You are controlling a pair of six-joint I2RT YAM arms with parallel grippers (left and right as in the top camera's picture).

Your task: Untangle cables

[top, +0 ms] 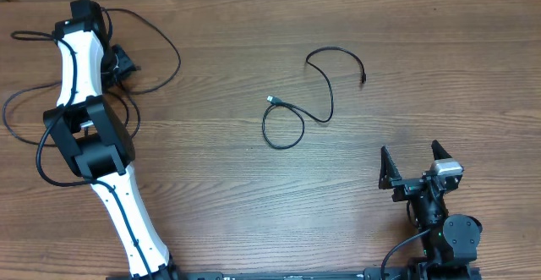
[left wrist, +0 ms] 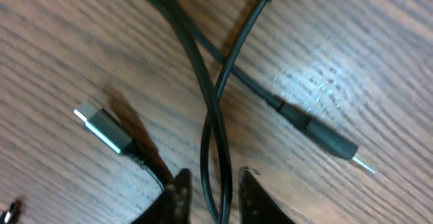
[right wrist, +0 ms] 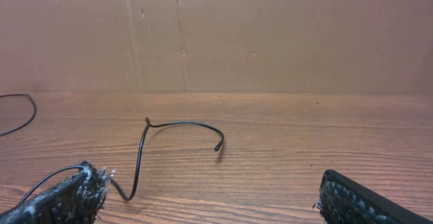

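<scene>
Left fingers: left gripper (left wrist: 215, 200) nearly closed, a pair of black strands (left wrist: 216, 109) running between the tips; whether it pinches them, I cannot tell.
Beside the tips: grey flat plug (left wrist: 101, 128) on one side, pin plug (left wrist: 333, 147) on the other.
Right fingers: right gripper (top: 412, 157) spread wide, empty.
Done: lone cable (top: 296, 115) lies apart mid-table (top: 254, 221), one loop in it.
Left to do: tangled cables (top: 156, 56) at the left arm, strands crossing.
Look: thin, black, limp.

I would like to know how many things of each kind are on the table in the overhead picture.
Robot arms: 2 (left arm, right arm)
Single cable, lying apart: 1
Tangle of cables, cords not countable: 1
Total: 4
</scene>
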